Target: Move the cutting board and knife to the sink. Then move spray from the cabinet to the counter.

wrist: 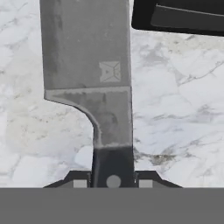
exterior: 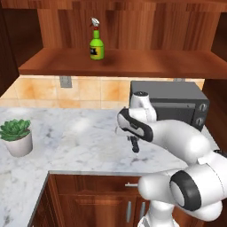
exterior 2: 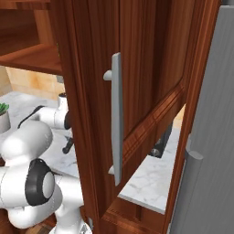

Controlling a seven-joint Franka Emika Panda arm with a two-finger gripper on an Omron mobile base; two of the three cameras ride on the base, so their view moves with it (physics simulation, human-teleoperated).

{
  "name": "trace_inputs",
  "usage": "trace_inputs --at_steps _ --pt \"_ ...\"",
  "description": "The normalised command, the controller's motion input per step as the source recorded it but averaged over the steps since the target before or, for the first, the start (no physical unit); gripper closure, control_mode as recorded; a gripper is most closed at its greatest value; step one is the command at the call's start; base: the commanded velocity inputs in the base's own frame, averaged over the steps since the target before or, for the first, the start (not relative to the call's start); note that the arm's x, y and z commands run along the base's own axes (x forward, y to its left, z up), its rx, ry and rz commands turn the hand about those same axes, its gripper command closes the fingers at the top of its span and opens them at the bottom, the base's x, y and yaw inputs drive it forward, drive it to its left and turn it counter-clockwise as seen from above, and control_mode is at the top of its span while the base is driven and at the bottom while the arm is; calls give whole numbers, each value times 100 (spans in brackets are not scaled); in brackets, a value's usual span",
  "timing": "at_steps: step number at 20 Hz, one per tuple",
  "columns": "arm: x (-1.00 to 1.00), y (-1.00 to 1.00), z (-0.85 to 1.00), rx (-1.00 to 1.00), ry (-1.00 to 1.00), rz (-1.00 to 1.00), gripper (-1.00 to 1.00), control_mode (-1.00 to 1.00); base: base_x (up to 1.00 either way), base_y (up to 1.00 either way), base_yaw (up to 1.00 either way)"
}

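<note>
Knife (wrist: 94,74) sits clamped by its handle in the hand (wrist: 113,179), blade tip cut off at frame top.

My arm bends forward over the counter, gripper (wrist: 113,177) pointing down, fingers clamped on the knife (wrist: 94,65) handle.

Base views flank the arm; hand view looks close onto the counter (wrist: 183,109)
</note>
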Motion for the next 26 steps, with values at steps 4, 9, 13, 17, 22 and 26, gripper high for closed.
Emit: trace_inputs --at_steps 4,9,13,17,22,26 --pt "-15 45 74 0 15 4 100 -100 0 0 0" --pt "-35 27 50 0 15 2 100 -100 0 0 0" --pt "-52 0 31 0 2 0 100 -100 0 0 0" --pt "-49 0 11 0 1 0 100 -100 0 0 0" --pt "-28 0 0 0 0 0 100 -100 0 0 0" --pt "0 0 0 0 0 0 100 -100 0 0 0"
